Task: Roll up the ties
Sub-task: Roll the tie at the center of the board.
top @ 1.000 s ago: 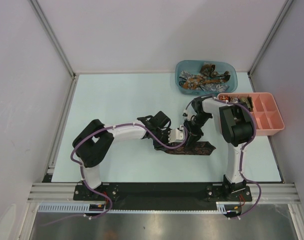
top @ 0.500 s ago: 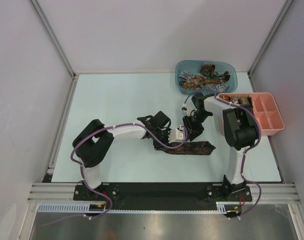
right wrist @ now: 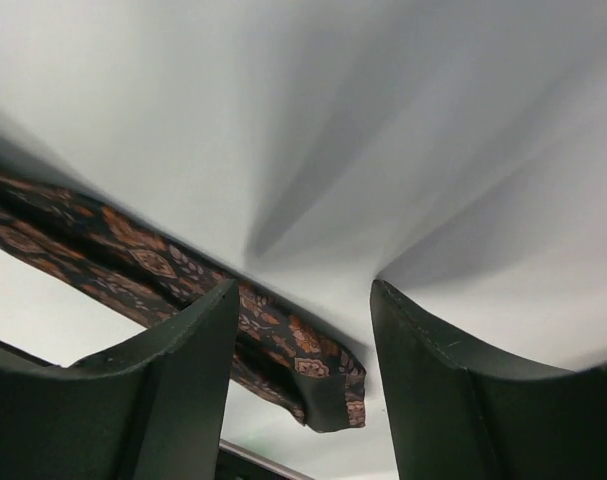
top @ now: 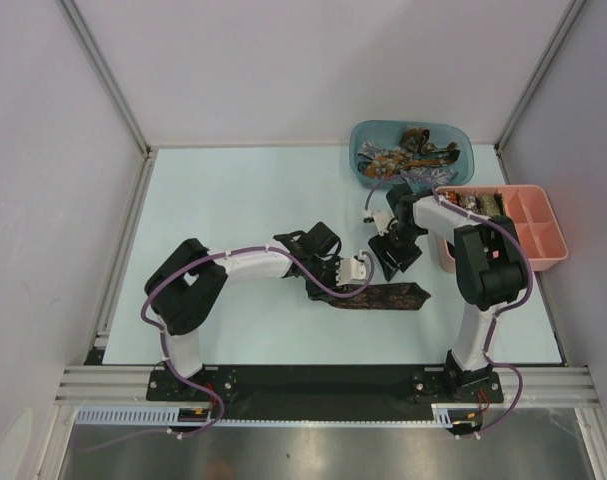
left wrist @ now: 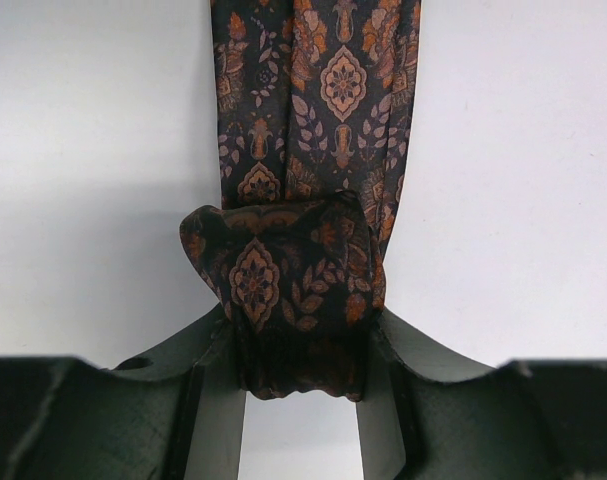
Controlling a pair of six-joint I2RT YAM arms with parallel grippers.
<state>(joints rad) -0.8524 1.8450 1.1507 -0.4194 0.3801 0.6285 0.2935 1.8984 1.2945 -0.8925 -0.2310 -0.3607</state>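
Note:
A dark brown tie (top: 391,296) with an orange pattern lies flat near the table's front middle. Its left end is folded into a small roll (left wrist: 283,280). My left gripper (top: 351,278) is shut on that roll, which sits between its fingers (left wrist: 301,345), while the rest of the tie (left wrist: 318,90) runs straight away from it. My right gripper (top: 394,260) hangs open and empty just behind the tie. In the right wrist view the tie's free end (right wrist: 313,385) shows below the open gripper (right wrist: 303,290). More ties (top: 408,155) lie heaped in the blue tub.
The blue tub (top: 461,170) stands at the back right. A pink compartment tray (top: 538,235) stands to the right, with rolled ties (top: 480,203) in its back-left compartments. White walls enclose the table on three sides.
My right gripper has drawn back and to the right, away from the tie and the left gripper. The left gripper and the tie have stayed in place.

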